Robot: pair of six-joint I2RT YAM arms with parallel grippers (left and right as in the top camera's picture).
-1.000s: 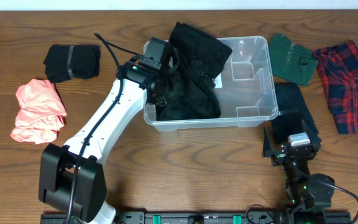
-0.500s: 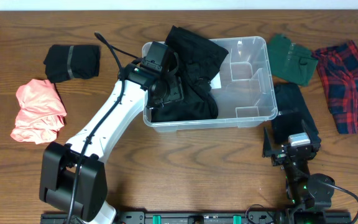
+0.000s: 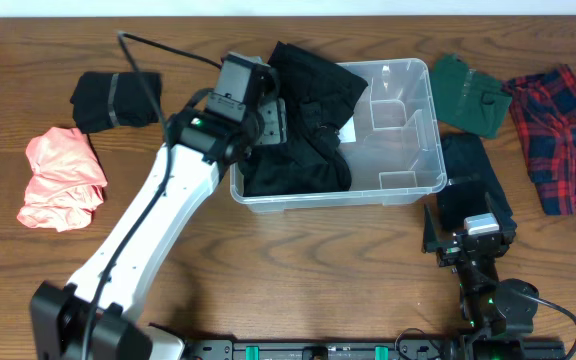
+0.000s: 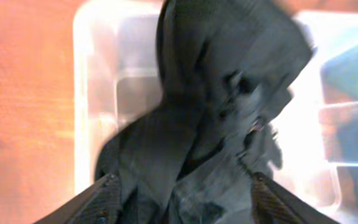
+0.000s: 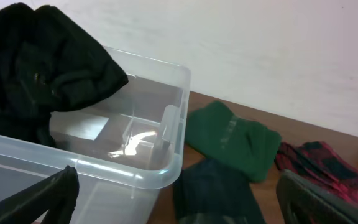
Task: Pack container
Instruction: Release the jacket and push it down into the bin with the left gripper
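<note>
- Your left gripper (image 4: 182,185) hovers over the clear rectangular plastic container (image 3: 408,186) at mid-table, fingers spread and gripping nothing. The crumpled black garment (image 3: 303,120) lies heaped in the container's left half.
- Your right gripper (image 5: 178,173) waits near the table's front edge, fingers wide apart, empty.
- The step looks like a drop-off; next, reach back down to the black garment in the container.

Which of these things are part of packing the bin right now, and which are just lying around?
In the job: container, black garment inside it, left gripper.
Lying about, unpacked: pink garment, black bundle, green garment, plaid shirt, dark garment.
</note>
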